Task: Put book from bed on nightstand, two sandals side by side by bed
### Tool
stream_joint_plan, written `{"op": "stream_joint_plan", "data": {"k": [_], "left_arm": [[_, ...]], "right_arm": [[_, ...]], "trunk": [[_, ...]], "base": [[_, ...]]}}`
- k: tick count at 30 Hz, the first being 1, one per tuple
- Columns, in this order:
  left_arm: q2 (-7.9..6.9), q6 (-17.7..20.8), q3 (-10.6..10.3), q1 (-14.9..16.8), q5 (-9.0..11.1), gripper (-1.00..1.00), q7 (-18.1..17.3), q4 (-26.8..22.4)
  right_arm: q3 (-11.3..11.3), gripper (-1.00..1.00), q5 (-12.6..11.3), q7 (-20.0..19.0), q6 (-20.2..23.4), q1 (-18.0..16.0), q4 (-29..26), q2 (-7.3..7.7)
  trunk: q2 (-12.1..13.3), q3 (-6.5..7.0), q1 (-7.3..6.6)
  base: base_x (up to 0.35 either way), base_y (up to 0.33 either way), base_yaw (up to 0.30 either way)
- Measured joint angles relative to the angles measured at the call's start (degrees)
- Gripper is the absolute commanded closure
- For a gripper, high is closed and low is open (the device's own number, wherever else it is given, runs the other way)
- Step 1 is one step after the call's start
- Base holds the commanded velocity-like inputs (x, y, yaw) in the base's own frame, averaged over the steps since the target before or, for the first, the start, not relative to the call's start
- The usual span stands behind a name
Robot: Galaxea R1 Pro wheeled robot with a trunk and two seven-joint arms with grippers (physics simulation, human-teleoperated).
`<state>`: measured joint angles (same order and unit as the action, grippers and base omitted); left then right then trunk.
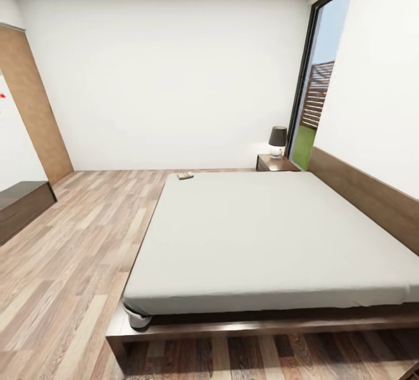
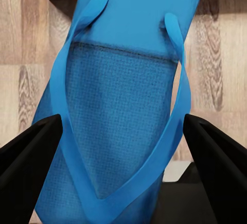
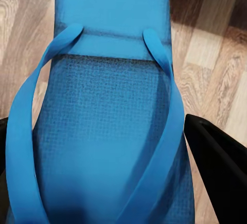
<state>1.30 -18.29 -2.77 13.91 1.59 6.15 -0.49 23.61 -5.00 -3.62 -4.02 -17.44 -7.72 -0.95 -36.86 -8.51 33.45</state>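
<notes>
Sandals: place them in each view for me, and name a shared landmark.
Head view: bed, book at its far corner, wood floor.
Left wrist view: one sandal centred, clamped in left gripper.
Right wrist view: other sandal centred, in right gripper.
Shared landmark: the wood floor.

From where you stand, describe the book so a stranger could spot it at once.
Find the large bed with its plain grey mattress. The book lies flat on the mattress's far left corner, across the far edge from the nightstand. It is the one small thing on that bare mattress.

Bright even daylight, soft render, wide-angle bending at edges, wrist close-ups blurred
</notes>
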Motion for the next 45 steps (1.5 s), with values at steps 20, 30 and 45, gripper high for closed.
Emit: {"op": "stream_joint_plan", "data": {"k": [20,30,45], "left_arm": [[0.07,-3.07,-0.95,0.01,-0.27,1.0,-1.18,-0.27],[0.4,0.67,-6.52,0.13,-0.36,1.0,-1.17,-0.21],[0.59,13.36,-6.8,1.14,0.27,1.0,-2.1,-1.08]], "right_arm": [[-0.09,1.0,0.0,0.0,-0.05,1.15,-0.11,0.67],[-0.16,1.0,-0.12,0.02,-0.16,1.14,-0.29,0.84],[-0.25,1.0,-0.24,-0.49,-2.66,1.15,-0.29,0.55]], "trunk": [[0.0,0.0,0.0],[0.0,0.0,0.0],[0.0,0.0,0.0]], "base": [[0.0,0.0,0.093],[0.0,0.0,0.001],[0.0,0.0,0.0]]}}
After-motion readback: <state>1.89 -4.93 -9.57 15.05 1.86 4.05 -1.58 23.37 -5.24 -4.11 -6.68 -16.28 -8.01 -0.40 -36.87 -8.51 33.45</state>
